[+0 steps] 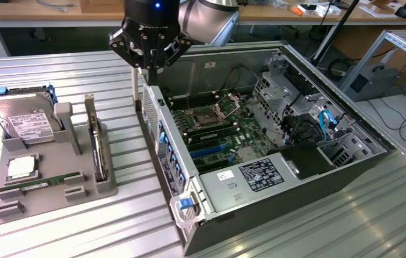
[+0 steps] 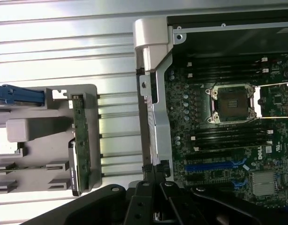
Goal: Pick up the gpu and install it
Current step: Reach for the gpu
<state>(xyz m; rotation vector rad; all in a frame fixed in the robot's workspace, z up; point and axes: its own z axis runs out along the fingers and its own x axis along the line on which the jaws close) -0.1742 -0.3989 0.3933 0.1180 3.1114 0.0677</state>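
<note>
- Currently the black tool (image 1: 150, 65) hangs with its fingers pressed together on nothing, above the rear wall of the open dark tower computer case (image 1: 296, 193); the wrist view has the tool (image 2: 155, 208) over that same wall edge.
- The gpu (image 1: 96, 142), a thin dark card with a pale metal end bracket, stands on edge (image 2: 77, 140) in a slot of the grey plastic holder tray (image 1: 52, 201), well apart from the tool.
- That tray also carries a boxy silver hard drive with a white label (image 1: 24, 121) and a small green RAM stick (image 1: 49, 181).
- Tray and case both rest on the ribbed metal surface (image 1: 81, 75); the case lies on its side with its green motherboard (image 1: 217, 129) exposed.
</note>
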